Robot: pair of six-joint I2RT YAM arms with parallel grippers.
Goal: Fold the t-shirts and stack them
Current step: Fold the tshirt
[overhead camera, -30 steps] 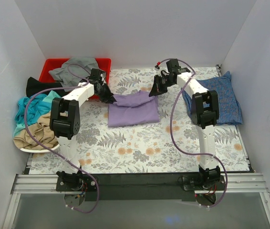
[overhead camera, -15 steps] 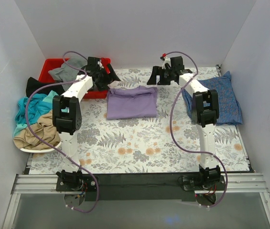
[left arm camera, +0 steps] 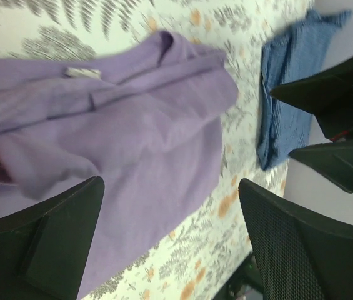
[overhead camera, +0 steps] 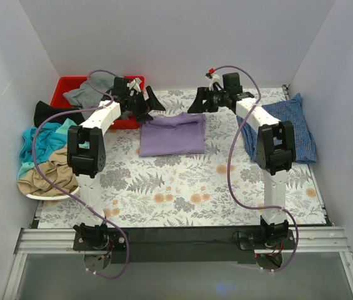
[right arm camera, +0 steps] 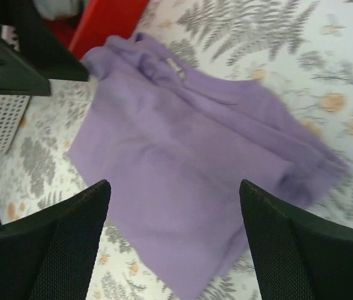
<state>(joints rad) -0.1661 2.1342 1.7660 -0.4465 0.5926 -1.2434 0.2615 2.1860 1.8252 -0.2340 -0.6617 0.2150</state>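
A lavender t-shirt [overhead camera: 172, 134] lies folded on the floral table cover, back centre; it fills the left wrist view [left arm camera: 132, 125] and the right wrist view [right arm camera: 188, 162]. My left gripper [overhead camera: 150, 103] hangs open just above its back left corner, nothing between the fingers [left arm camera: 170, 184]. My right gripper [overhead camera: 199, 102] hangs open above the back right corner, also empty [right arm camera: 175, 184]. A blue checked t-shirt [overhead camera: 301, 134] lies flat at the right, partly under the right arm, and shows in the left wrist view [left arm camera: 288, 81].
A red bin [overhead camera: 70, 84] at the back left holds a grey shirt [overhead camera: 98, 87]. Beside it lie a black shirt [overhead camera: 51, 112], a teal one [overhead camera: 39, 140] and a tan one [overhead camera: 45, 175] in a heap. White walls close in on three sides.
Both grippers have opened and let go of the lavender shirt, then lifted back away from it. The shirt has settled flat and a little further back.
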